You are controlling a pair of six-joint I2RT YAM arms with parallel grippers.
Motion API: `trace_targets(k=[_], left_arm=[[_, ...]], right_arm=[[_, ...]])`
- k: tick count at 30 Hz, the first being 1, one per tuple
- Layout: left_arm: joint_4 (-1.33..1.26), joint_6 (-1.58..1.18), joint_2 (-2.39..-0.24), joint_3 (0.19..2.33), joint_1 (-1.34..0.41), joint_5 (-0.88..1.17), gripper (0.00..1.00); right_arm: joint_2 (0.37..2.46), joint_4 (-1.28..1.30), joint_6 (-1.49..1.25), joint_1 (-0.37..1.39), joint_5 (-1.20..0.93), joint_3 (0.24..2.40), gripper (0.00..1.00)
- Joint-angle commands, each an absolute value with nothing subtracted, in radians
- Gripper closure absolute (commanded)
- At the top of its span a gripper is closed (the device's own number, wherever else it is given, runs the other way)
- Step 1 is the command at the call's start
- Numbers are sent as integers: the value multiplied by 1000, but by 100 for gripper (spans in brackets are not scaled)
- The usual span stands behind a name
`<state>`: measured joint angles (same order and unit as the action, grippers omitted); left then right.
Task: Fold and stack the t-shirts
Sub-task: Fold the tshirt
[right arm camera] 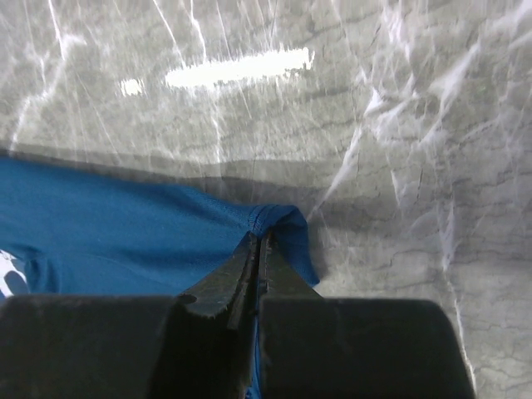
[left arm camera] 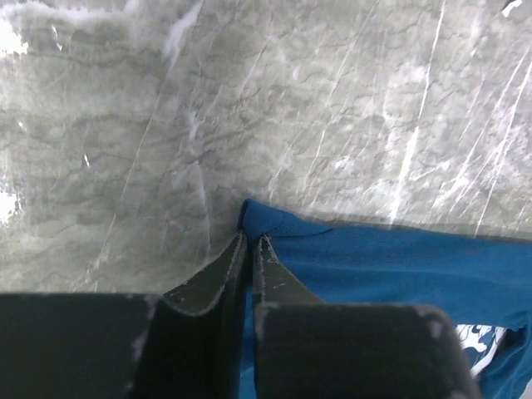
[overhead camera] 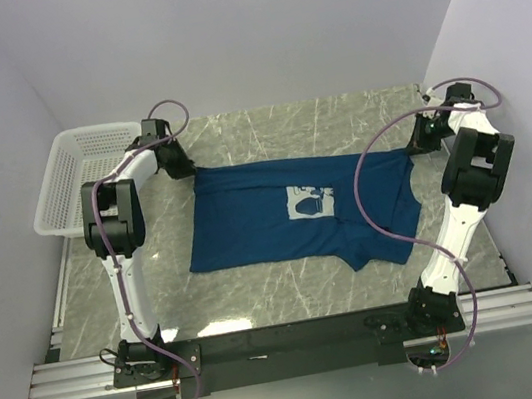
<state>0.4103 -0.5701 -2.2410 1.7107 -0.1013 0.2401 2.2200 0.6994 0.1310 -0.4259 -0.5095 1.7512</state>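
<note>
A navy t-shirt (overhead camera: 261, 231) lies spread flat on the marble surface (overhead camera: 265, 129), just right of the white mesh basket (overhead camera: 66, 185), its pale print (overhead camera: 309, 201) facing up. The left end effector (overhead camera: 188, 169) sits close beside the basket, at the shirt corner nearest it. In the left wrist view, that end effector (left arm camera: 250, 243) has its fingers pressed together on the corner, and blue cloth shows in the slit between them. The right end effector (overhead camera: 415, 142) is far from the basket, at the shirt's opposite far corner. The right wrist view shows it (right arm camera: 261, 242) clamped on puckered cloth there.
</note>
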Motion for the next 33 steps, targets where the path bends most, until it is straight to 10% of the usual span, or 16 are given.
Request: trace_targets(k=[1,6,10,13,21,24,27,33], left_arm=[[360,-577,-2194,1739,-91,232,87],[338,-566,-2160,1750,-86,218,73],[295,-557,-2058,1727,-86,236,58],[224,-558,-1918,1649,-86,262,54],[176,-540,-1337,1228,-84,174,41],[248,-528,-994,1013,-68,69,6],[360,-522,-773,895,-55,72,1],[495,-574,-579,761,-54,242,1]], right_arm=[[2236,681,115,-434,-506,1830,100],[2260,680,103,-420,-497,1893,95],[2224,684,115,-405,-474,1911,41],[2117,628,159,-394,-413,1820,22],[1694,780,736,-351,-627,1356,16],[1481,1079,1232,-315,-747,1121,12],[1176,1282,1693,-289,-801,901,11],[855,983,1371,75,-603,607,21]])
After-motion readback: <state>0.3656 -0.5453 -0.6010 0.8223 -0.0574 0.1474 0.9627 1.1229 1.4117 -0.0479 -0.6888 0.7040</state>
